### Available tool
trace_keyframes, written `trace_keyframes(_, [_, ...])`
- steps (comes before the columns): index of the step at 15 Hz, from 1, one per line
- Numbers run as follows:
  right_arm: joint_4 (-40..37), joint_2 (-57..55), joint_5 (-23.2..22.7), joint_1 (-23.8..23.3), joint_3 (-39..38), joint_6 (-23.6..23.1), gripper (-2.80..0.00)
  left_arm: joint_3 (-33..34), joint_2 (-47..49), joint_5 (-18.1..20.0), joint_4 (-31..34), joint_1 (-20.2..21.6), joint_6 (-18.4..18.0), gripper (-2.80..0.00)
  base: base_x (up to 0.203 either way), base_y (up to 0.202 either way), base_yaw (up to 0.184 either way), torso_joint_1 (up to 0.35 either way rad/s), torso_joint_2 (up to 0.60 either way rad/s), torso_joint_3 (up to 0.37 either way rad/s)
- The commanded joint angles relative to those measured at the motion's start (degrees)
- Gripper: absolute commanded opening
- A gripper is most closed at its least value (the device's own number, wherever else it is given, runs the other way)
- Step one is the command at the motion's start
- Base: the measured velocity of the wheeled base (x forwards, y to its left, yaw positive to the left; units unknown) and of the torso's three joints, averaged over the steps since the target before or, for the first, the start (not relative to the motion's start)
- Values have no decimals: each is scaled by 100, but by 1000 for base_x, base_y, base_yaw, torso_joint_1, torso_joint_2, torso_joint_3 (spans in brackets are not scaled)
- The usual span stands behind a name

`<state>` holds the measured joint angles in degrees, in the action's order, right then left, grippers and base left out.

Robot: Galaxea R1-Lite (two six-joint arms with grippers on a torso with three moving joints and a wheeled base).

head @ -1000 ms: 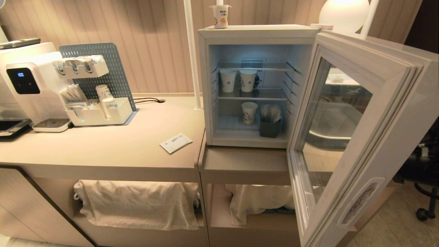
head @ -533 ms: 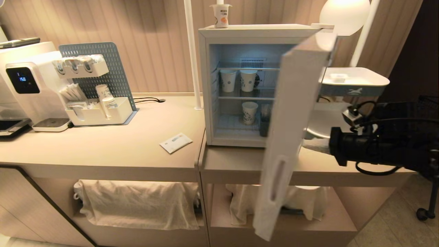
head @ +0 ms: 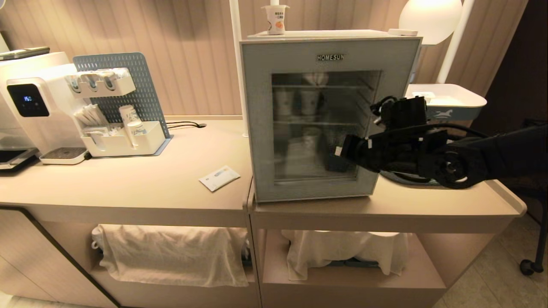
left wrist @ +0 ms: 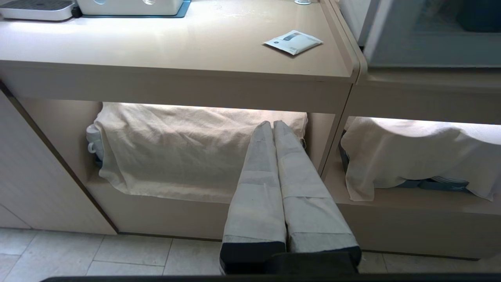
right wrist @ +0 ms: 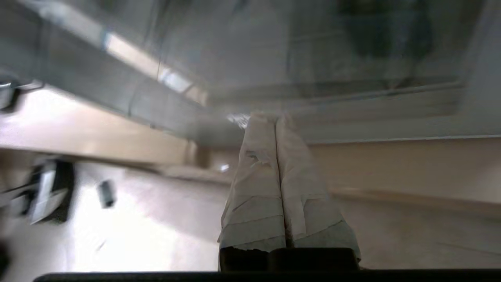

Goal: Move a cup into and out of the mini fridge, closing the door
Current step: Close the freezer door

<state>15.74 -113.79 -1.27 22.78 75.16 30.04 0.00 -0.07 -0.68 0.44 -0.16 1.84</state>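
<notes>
The door (head: 329,117) of the mini fridge (head: 325,35) is seen nearly shut but still slightly ajar, with the "HOMESUN" lettering at its top and paper cups (head: 299,100) dimly visible on the wire shelves behind the dark glass. The cup (head: 275,19) is found standing upright on top of the fridge, near the far left corner of the roof, outside the compartment. The right hand (head: 338,151) is held level in front of the lower right part of the door glass; its fingers (right wrist: 274,164) are pressed together, nothing is gripped, and the tips are at or just off the pane, contact not being determinable. The left hand (left wrist: 273,124) is parked low in front of the counter (head: 128,184), fingers closed and empty, pointed toward a cloth (left wrist: 176,149) draped over the lower shelf. A white sachet (head: 219,177) lies flat on the counter just left of the fridge. A water dispenser (head: 34,111) and an organiser rack (head: 120,107) stand at the far left.
</notes>
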Motion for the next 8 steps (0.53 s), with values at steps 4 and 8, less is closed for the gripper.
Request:
trace_keyframes(4, [-156,677,765,52,-571,-236,-280,9,7,-2,0,-2,2,-280,0,0,0,0,0,0])
trace_keyframes(8, [-123,2309,2306,-475,-2028,-788,-280,9,7,-2,0,1,9,-280,0,0,0,0,0,0])
